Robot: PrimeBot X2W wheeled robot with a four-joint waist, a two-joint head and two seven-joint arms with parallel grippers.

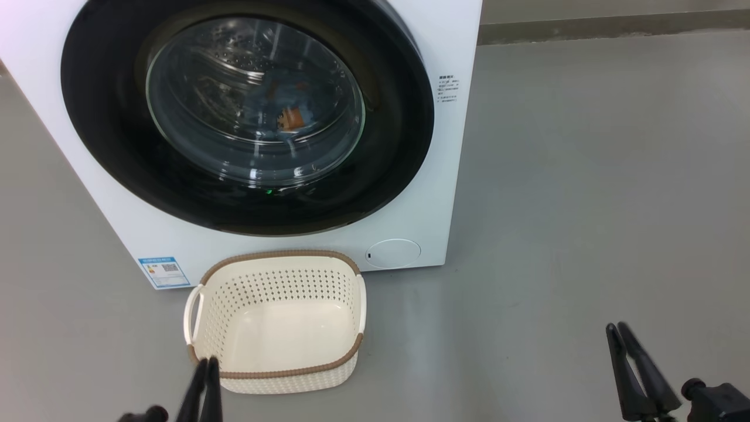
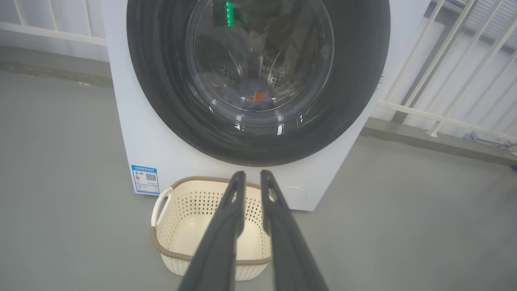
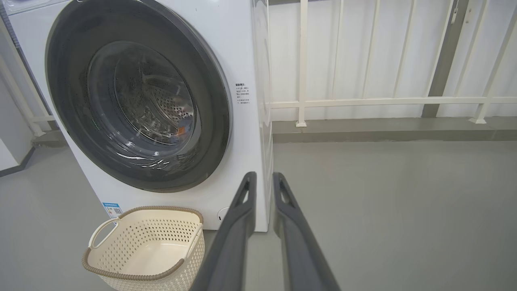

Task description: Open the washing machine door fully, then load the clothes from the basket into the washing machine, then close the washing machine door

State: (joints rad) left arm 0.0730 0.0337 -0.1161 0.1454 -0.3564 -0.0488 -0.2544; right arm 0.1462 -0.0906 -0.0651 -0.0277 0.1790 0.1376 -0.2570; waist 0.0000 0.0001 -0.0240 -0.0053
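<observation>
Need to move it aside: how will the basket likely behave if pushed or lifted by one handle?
The basket looks empty, thin and perforated, so probably light and easily slid across the smooth grey floor. Its low, wide shape suggests it would skid rather than tip. Lifted by one side handle, it would probably hang tilted.

What you can't make out from here
The washing machine (image 1: 448, 176) and the washing machine door (image 1: 99, 117) run off the head view's top edge. Through it, the clothes (image 1: 288, 117) are just a blurred blue-and-orange patch; you can't separate the pieces. The print on the blue label (image 1: 164, 272) is too small to read.
</observation>
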